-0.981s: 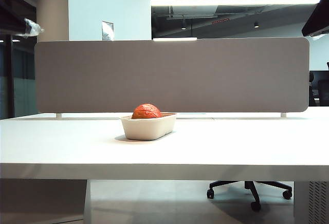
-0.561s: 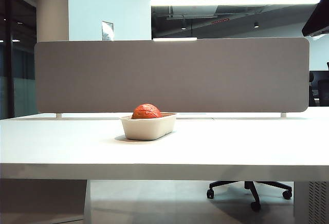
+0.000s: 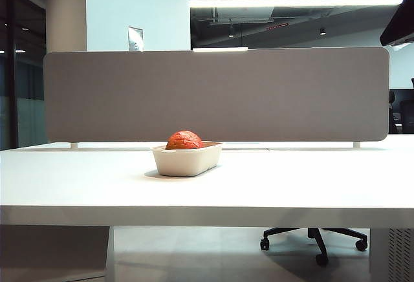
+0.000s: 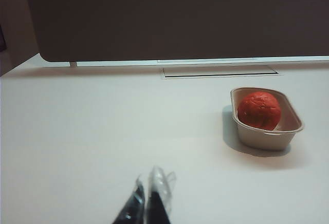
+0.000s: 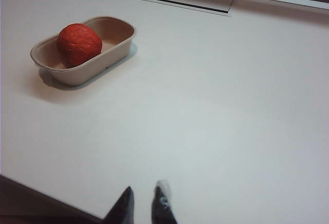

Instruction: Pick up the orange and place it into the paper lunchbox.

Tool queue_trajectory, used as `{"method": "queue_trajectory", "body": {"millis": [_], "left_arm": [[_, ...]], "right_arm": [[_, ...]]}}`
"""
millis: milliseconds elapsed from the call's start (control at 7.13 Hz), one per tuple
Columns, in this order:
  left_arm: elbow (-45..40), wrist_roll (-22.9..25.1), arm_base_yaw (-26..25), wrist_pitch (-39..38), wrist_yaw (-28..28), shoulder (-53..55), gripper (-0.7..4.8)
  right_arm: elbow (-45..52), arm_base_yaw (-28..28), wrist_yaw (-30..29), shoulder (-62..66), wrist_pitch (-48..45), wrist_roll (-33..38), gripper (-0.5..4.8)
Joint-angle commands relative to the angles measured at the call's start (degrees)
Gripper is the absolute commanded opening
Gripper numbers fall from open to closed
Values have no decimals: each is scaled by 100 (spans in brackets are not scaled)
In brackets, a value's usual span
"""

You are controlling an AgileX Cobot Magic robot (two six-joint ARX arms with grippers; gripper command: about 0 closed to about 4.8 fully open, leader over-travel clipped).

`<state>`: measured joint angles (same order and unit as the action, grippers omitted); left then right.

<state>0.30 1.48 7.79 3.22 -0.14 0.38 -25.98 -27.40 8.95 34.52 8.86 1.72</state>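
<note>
Left gripper (image 4: 147, 196): fingertips pressed together, empty, hanging above bare table (image 4: 103, 131), well apart from lunchbox (image 4: 267, 141). Right gripper (image 5: 145, 204): narrow gap between tips, empty, likewise clear. Orange (image 4: 259, 110) resting inside lunchbox, toward one end; placement apparently complete, hence both arms parked clear.

Left hand (image 4: 148, 196): two slim black fingers (image 4: 132, 209) tapering to tips, tips wrapped in clear, crinkled glossy film catching pale highlights; no cables, screws or markings visible. Right hand (image 5: 144, 201): likewise two narrow dark fingers (image 5: 123, 207), pointed like wedges; one tip plain black, the other capped with a whitish, shiny wrap; rest of both arms out of view; only the right gripper visible in the exterior view, a dark shape at the top-right corner.
</note>
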Motion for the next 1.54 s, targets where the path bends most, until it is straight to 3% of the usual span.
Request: {"method": "queue_trajectory", "body": {"millis": [140,841,1262,1402,1542], "left_arm": [[-9,2,-4,63,17,-20,18],[-9,2,-4,57,17,-20,18],[-9,2,-4,55,17,-20,18],[-9,2,-4,44,15,-17,18],[-9,2,-4,28,17,-17,18]], "right_arm": [[-15,-4,-2,-20,-98,22,57],[1182,673,-2,-1325,-1381,20,57],[1755,1261,-9,-2323,-1335,20,57],[2575,2151,-450,-3440,-920,22,57],[2575,2140,-72,-3438,-914,24,57]]}}
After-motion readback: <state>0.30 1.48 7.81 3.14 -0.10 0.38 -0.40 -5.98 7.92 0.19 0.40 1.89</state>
